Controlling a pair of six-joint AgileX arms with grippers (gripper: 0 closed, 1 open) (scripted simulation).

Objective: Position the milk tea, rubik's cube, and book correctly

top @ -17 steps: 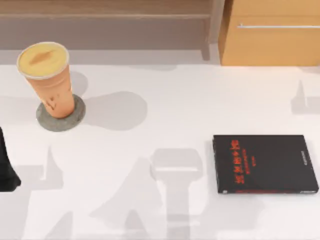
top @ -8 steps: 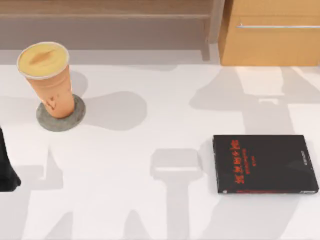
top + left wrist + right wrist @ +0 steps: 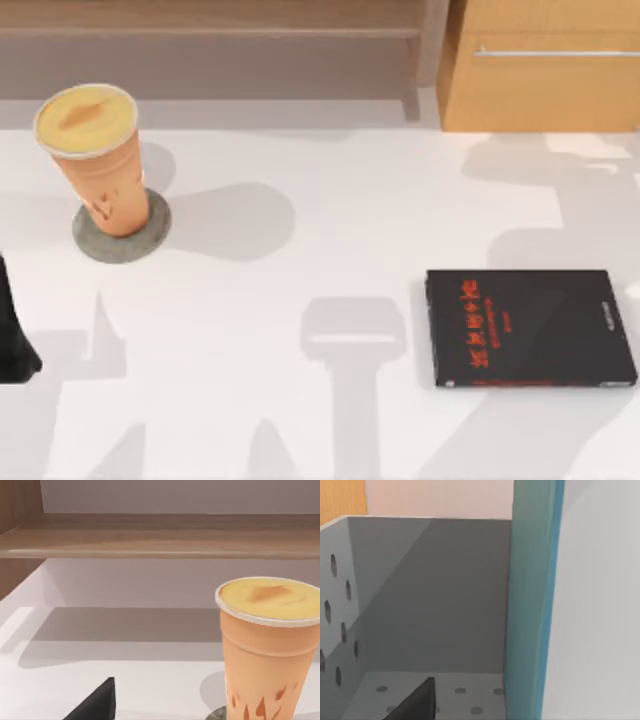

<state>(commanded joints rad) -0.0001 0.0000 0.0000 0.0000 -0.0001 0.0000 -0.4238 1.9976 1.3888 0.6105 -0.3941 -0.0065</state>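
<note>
Left arm (image 3: 14, 335) parked at the bench's left edge, a dark shape only; cannot tell the state of its fingers, one dark fingertip (image 3: 97, 702) pokes into the left wrist view. Tall tapered orange-tan milk tea cup (image 3: 95, 158) with creamy yellow top stands upright on a flat grey round disc (image 3: 122, 232), far left of the white bench (image 3: 330, 220); left wrist view has the cup (image 3: 267, 647) close ahead, wooden shelf (image 3: 160, 535) behind it. Flat black book with red characters (image 3: 528, 328) lies on the bench's right side, well apart from the cup. Wooden cabinet (image 3: 545, 65) at the back right. Right wrist view: thick light-blue book (image 3: 532, 615) stands upright inside a grey perforated bin (image 3: 420, 610), white pages facing out; a dark fingertip (image 3: 417, 702) of the right arm sits low, grip state cannot be told.
</note>
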